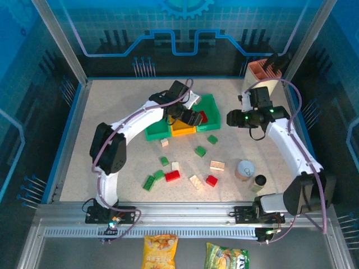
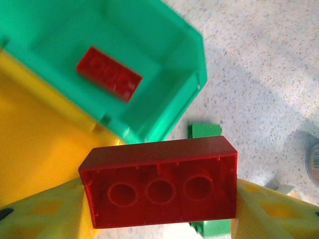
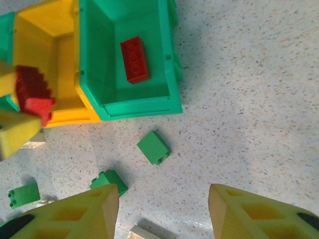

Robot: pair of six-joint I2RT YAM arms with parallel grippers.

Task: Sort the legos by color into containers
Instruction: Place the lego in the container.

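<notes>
Toward the speckled table's (image 1: 112, 101) far edge, my left gripper (image 2: 159, 199) clamps a red brick (image 2: 159, 181). I centre it above the green bin (image 2: 172, 107) holding red, then release low. My right gripper (image 3: 164, 214) gapes, empty.

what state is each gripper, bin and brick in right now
left gripper, shut on held red brick
held red brick, clamped between the fingers, off the table, underside showing
right gripper, open, empty, above the table
right green bin, holds one brick
binned red brick, lying flat, studs down
yellow bin, no brick in the part that shows
loose legos, scattered on the table
round can, upright
</notes>
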